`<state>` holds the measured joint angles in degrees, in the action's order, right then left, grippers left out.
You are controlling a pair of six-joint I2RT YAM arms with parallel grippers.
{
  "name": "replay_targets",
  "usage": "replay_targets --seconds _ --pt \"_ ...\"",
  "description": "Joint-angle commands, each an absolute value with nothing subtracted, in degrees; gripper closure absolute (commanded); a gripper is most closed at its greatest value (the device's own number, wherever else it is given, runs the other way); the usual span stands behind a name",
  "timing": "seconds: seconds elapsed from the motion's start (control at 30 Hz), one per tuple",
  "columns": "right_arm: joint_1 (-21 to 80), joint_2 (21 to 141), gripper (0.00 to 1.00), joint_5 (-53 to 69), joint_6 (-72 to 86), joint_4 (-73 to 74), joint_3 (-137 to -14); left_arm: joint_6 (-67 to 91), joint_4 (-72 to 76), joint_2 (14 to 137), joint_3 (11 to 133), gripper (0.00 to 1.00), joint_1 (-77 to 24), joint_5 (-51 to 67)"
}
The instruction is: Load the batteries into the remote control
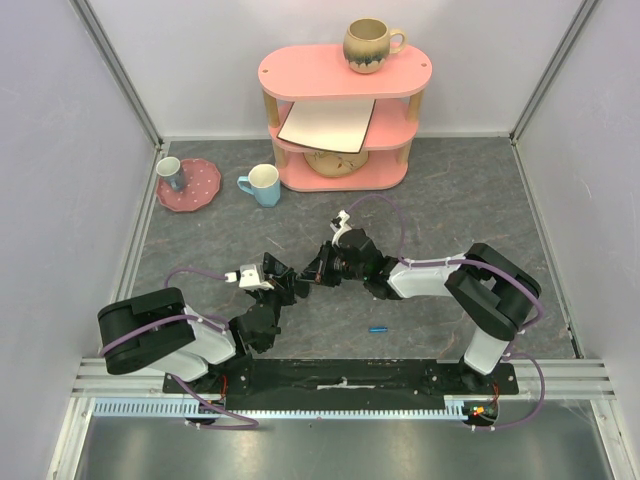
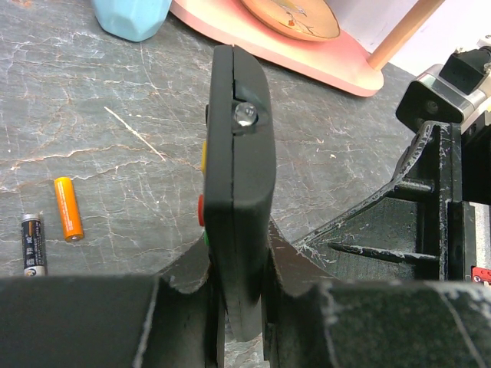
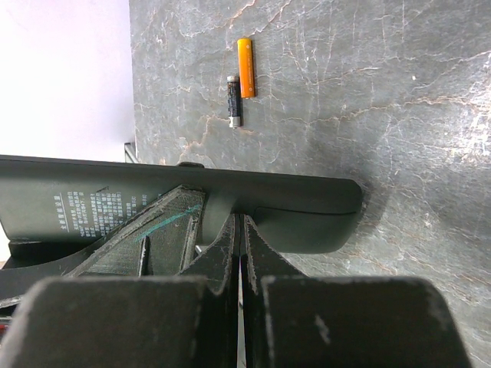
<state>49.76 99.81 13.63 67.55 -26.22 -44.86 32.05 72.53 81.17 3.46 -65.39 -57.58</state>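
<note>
The left gripper point(image 2: 242, 295) clamps the remote point(image 2: 238, 176) on edge, steadying it so the right gripper point(image 3: 240, 230), jaws closed together and empty, can bear on its back.

Pink shelf point(image 1: 300, 70), brown mug point(image 1: 368, 45) on top, blue mug point(image 1: 263, 185), cup point(image 1: 171, 172) on pink plate point(image 1: 203, 187)

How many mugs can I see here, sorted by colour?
Brown mug, on the pink shelf: 1
Light blue mug, on the table: 1
Grey-blue mug, on the pink plate: 1
Total: 3
</note>
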Motion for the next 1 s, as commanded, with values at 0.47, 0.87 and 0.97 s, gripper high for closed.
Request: replay_targets --seconds 0.47,0.87,0.97 --pt "50.0 101.1 1.0 9.9 62.2 -12.4 -42.1 27.1 71.3 80.5 3.8 0.98 -66.3 -60.1" --pt "49.7 94.0 0.97 7.6 63.7 -21.8 -37.8 28.6 70.2 80.5 3.5 0.98 -66.4 -59.7" --pt "49.1 91.4 0.85 8.7 65.5 -28.0 -36.4 29.9 69.8 80.9 3.5 0.98 -66.4 -59.4"
